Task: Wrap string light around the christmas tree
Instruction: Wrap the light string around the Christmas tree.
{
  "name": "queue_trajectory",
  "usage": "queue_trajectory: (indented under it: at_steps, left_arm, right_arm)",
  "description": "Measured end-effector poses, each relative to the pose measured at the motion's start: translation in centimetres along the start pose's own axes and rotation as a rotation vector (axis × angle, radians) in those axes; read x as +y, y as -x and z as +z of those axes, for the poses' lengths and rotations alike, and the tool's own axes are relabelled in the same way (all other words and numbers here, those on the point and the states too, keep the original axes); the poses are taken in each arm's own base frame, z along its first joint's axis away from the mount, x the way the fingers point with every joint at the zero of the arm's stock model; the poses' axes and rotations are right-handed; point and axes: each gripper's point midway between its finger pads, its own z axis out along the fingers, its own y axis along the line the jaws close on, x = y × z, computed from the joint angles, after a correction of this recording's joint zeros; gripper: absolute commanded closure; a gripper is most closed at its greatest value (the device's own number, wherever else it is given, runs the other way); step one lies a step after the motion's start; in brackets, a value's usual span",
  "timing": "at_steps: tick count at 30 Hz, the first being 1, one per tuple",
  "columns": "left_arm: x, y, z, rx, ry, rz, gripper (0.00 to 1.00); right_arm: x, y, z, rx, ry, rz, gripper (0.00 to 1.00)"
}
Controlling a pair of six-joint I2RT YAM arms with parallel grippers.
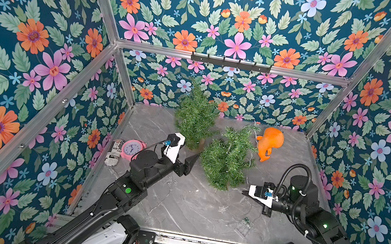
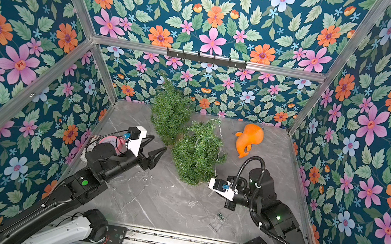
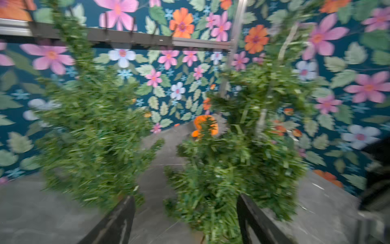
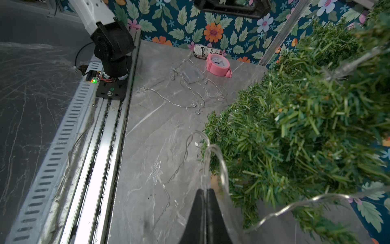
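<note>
Pinching string light (image 4: pixel 206 164) beside christmas tree (image 4: pixel 295 131), right hand (image 4: pixel 205 190), clear only from its wrist; left hand (image 3: pixel 185 196) agape, seemingly empty.

both top views: high overhead, facing back wall (image 1: pixel 222 84) | wrist views: close, low | shared: christmas tree (image 1: pixel 225 160)

Black arms (image 2: pixel 62 194), white base links (image 2: pixel 60 232), green lights (image 2: pixel 84 182), tapered black pincers (image 2: pixel 159 143).

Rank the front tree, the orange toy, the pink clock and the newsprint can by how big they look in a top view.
1. front tree
2. orange toy
3. pink clock and newsprint can: they look about alike, so I do not rank them.
</note>
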Motion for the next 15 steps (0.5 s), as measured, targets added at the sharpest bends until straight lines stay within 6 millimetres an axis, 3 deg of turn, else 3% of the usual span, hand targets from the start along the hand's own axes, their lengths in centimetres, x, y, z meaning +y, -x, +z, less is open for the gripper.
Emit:
queue_trajectory:
  at_steps: [7, 15]
  left_arm:
    - [-4.6, -0.9, 0.6, 0.055, -0.265, -0.101, 0.20]
    - [-9.8, -1.1, 0.6, 0.092, -0.468, -0.084, 0.10]
  right_arm:
    - [-1.2, 2.5, 1.2, -0.104, -0.015, -0.027, 1.00]
    - [-2.3, 4.8, 1.8, -0.187, -0.031, -0.063, 1.00]
